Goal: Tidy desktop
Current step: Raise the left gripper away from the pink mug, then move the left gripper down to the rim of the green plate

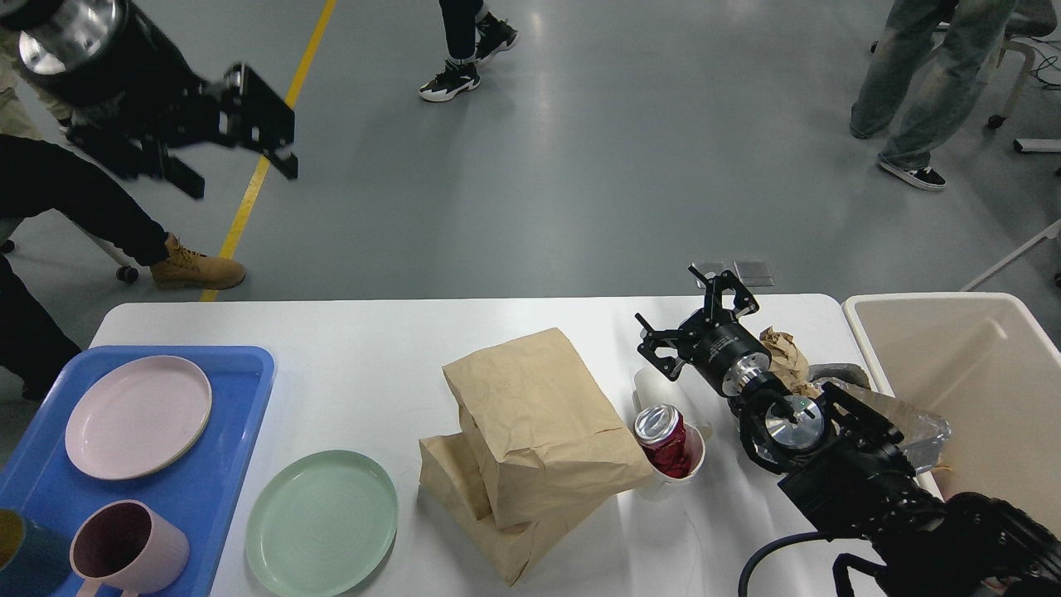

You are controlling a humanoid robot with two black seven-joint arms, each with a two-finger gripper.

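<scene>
The white desktop [373,356] carries two brown paper bags, one [539,414] lying on the other [464,506]. Right of them a crushed red can [663,433] sits in a white cup [692,464]. My right gripper [692,311] is open over the table's far right edge, just beyond the cup, holding nothing. Crumpled brown paper [783,356] and a clear wrapper [920,431] lie beside that arm. My left gripper [243,178] is raised high at the upper left, over the floor, blurred, with its fingers apart and nothing in them.
A blue tray [236,414] at the left holds a pink plate [137,417], a pink mug [124,551] and a dark cup [21,564]. A green plate [322,522] lies on the table beside it. A beige bin [978,381] stands at the right edge. People walk behind the table.
</scene>
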